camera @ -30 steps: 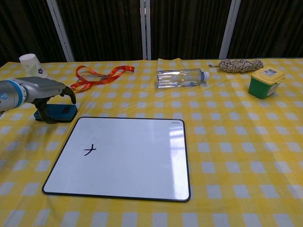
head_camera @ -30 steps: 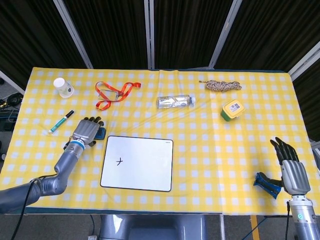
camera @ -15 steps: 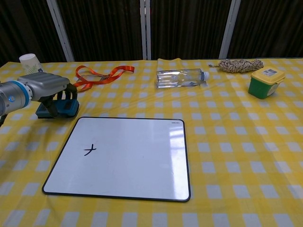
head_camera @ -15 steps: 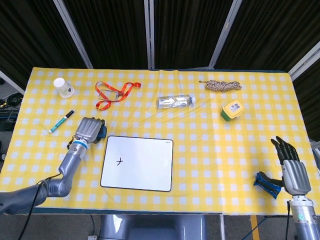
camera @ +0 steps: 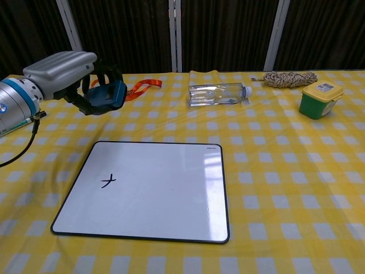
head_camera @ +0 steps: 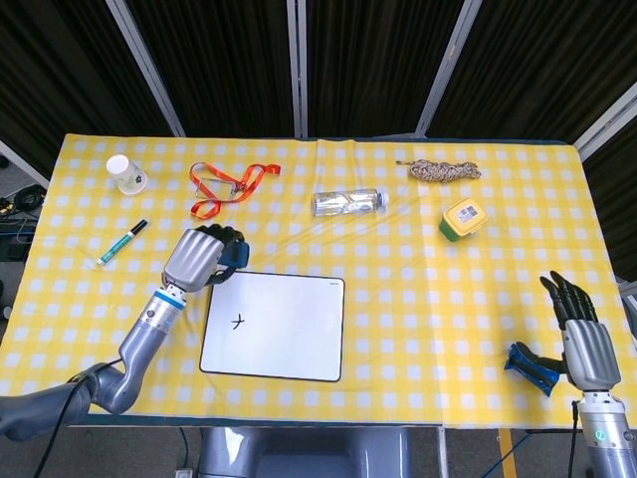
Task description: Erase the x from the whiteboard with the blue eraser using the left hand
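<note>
My left hand (head_camera: 202, 256) (camera: 71, 77) grips the blue eraser (camera: 108, 95) (head_camera: 233, 255) and holds it in the air above the table, just past the whiteboard's far left corner. The whiteboard (head_camera: 274, 326) (camera: 148, 188) lies flat at the front middle, with a small black x (head_camera: 237, 322) (camera: 108, 181) near its left side. The eraser is well clear of the x. At the right front edge, my right hand (head_camera: 577, 327) rests with its fingers apart and nothing in it.
Behind the board lie an orange lanyard (head_camera: 227, 185), a clear bottle (head_camera: 348, 201) (camera: 219, 93), a rope bundle (head_camera: 444, 170) and a green box with a yellow lid (head_camera: 463, 218) (camera: 320, 98). A marker (head_camera: 121, 242) and paper cup (head_camera: 126, 173) sit far left.
My left hand closed on the eraser, lifted it off the table and carried it right, toward the whiteboard's far left corner. The right hand has not moved.
</note>
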Controlling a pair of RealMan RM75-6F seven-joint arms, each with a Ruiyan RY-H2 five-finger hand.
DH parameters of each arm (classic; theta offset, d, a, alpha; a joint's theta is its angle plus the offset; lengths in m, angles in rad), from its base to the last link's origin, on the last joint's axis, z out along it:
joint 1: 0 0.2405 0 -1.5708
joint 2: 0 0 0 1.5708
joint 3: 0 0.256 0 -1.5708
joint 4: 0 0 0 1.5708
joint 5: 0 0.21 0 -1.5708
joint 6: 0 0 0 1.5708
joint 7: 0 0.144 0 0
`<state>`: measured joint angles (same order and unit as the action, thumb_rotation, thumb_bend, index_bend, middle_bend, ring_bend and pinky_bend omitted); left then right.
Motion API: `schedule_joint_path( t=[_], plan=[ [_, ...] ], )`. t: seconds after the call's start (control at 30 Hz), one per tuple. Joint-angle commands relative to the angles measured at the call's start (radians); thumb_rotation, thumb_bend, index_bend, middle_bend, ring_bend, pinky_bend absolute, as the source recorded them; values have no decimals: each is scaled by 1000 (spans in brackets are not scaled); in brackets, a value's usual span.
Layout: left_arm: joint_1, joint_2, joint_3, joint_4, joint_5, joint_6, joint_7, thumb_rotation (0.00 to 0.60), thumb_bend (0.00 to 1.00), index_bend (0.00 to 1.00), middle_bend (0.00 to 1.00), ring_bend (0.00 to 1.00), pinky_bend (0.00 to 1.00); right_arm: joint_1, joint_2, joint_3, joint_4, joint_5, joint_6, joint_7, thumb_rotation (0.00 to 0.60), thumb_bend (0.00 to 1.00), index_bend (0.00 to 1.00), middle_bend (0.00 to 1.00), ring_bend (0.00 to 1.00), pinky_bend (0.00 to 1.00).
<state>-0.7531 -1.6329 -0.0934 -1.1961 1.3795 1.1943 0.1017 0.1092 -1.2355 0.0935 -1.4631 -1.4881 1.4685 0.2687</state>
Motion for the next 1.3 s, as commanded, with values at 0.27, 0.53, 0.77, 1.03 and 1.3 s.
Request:
schedule_joint_path(
  t=[0.27, 0.53, 0.77, 1.03, 1.3],
  plan=[
    [13, -53, 83, -105, 164, 28, -36, 600, 573, 790, 599, 561, 538, -3, 8, 0, -9, -2, 4, 4, 600, 69, 14, 0, 0, 0],
    [40, -86, 135, -95, 214, 16, -37, 600, 573, 795, 602, 565, 540, -6, 13, 1, -16, -2, 8, 6, 600, 69, 14, 0, 0, 0],
    [72, -90, 160, -34, 219, 7, -104, 600, 573, 795, 603, 565, 540, -7, 12, -2, -19, -9, 12, 1, 600, 68, 14, 0, 0, 0],
    [98, -121, 181, 73, 243, 5, -170, 600, 572, 797, 603, 565, 540, -7, 6, -9, -24, -18, 13, -20, 600, 69, 14, 0, 0, 0],
    [120, -117, 196, 119, 272, 25, -217, 600, 572, 801, 603, 565, 540, -7, 2, -10, -22, -20, 14, -22, 600, 69, 14, 0, 0, 0]
  ],
)
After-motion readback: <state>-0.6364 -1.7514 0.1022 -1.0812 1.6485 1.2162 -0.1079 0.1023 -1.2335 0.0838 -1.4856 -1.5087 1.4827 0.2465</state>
